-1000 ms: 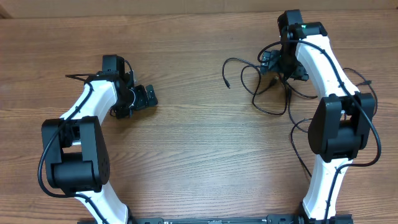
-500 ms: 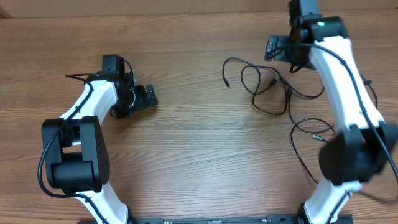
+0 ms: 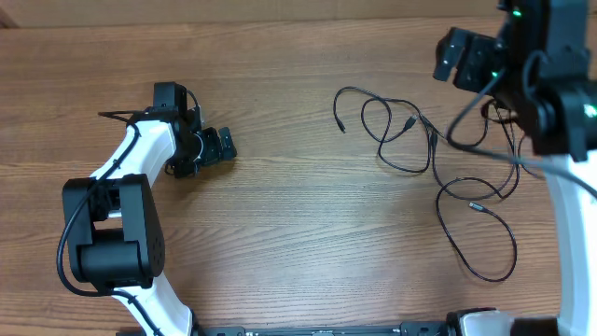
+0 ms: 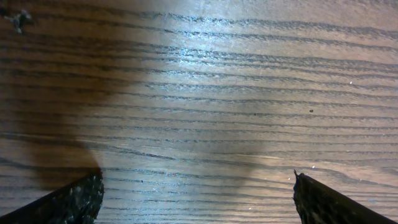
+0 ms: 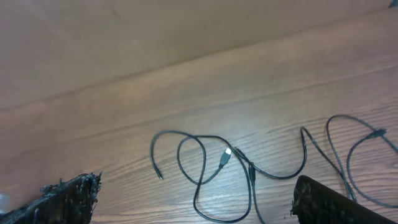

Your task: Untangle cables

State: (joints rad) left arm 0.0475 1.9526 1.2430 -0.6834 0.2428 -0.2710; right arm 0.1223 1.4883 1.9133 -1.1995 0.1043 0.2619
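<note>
Overhead view: a brown wood-grain counter [image 3: 280,233] is seen from above, with a white and black robot arm at each side. The right hand [image 3: 459,58] is held up near the far edge of the counter. Its jaws are spread wide and nothing is gripped between them.

The cables [image 3: 410,140] are thin black cords, laid on the counter in loose, overlapping loops. They lie just nearer the robot's base than the right hand and are not touched by it. One free end with a small plug [image 3: 341,125] is stretched out to the left of the right hand. A larger loop is trailed further toward the base, and all of it is in plain view to the left of the right arm [image 3: 571,224]. The left hand [image 3: 220,145] is placed well apart from the right hand, across the counter.

Right wrist view: the right hand [image 5: 202,200] is shown by two dark fingertips [image 5: 68,196] in the lower corners, set wide apart. The cables [image 5: 205,168] are seen beyond them, flat on the wood.

Left wrist view: the left hand [image 4: 199,200] is opened just as wide, and only bare wood grain is seen between its fingertips [image 4: 336,204].
</note>
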